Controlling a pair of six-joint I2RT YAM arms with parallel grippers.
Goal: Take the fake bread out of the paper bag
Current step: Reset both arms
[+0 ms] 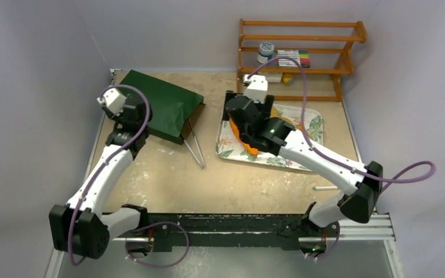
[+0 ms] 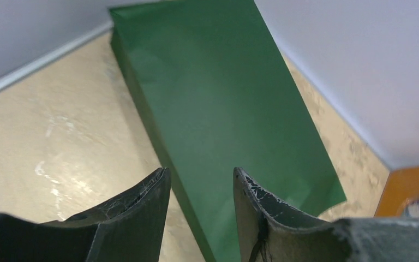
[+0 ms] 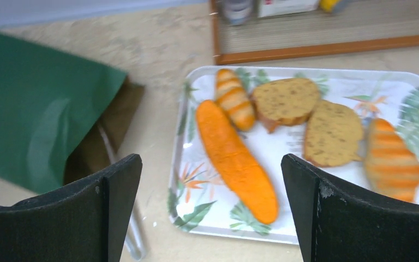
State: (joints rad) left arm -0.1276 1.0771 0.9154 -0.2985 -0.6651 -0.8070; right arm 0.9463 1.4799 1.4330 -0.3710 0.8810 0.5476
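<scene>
Now our right jaws spread wide, empty, arm held high above the bread on the tray; our left jaws gape slightly, empty, over the bag.

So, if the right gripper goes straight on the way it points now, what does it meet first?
Most likely the wooden rack or the wall at the back, straight ahead of the open right gripper; depth is unclear.

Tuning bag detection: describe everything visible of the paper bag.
The paper bag is dark green outside, brown kraft inside at its open mouth. It lies on its side on the table, far left, mouth toward the tray. Two thin pale strips, likely handles, trail from the mouth. The open left gripper hovers over it.
</scene>
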